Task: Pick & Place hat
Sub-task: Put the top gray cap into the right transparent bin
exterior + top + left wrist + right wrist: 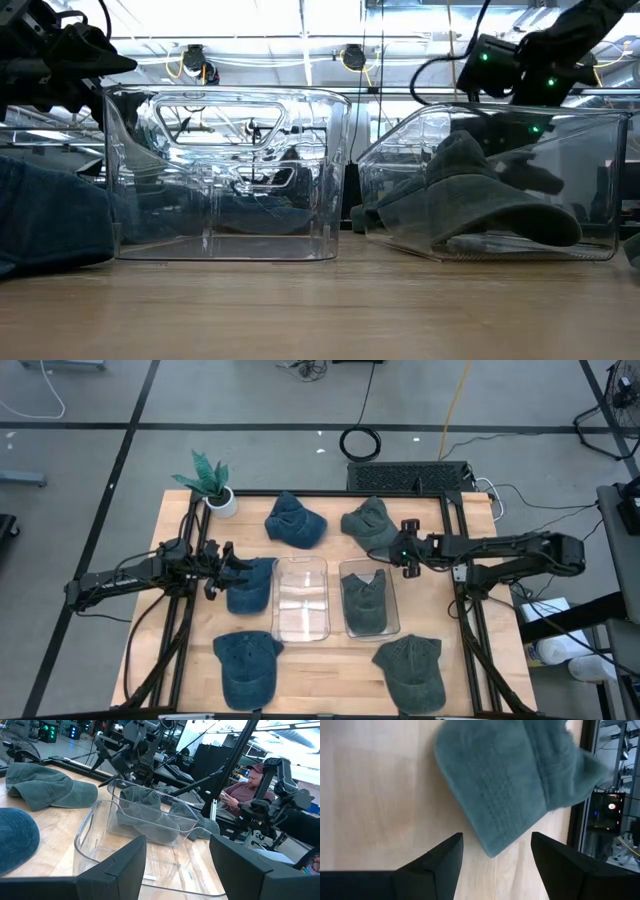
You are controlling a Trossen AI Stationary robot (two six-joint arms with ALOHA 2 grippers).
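Note:
Three blue hats lie on the table's left half and two green ones on its right. A third green hat (365, 598) lies inside the right clear bin (392, 622). The left clear bin (300, 620) holds no hat. My left gripper (232, 565) (177, 842) is open, raised over the left edge of the middle blue hat (254, 586) and facing the bins. My right gripper (390, 553) (497, 840) is open and points down. It hovers just near of the far green hat (368, 523), with that hat's brim (510, 785) below its fingers.
A far blue hat (293, 522) and a near blue hat (245, 665) lie flat on the wood, as does a near green hat (412, 668). A potted plant (212, 482) stands at the far left corner. A person (240, 795) sits beyond the table's right side.

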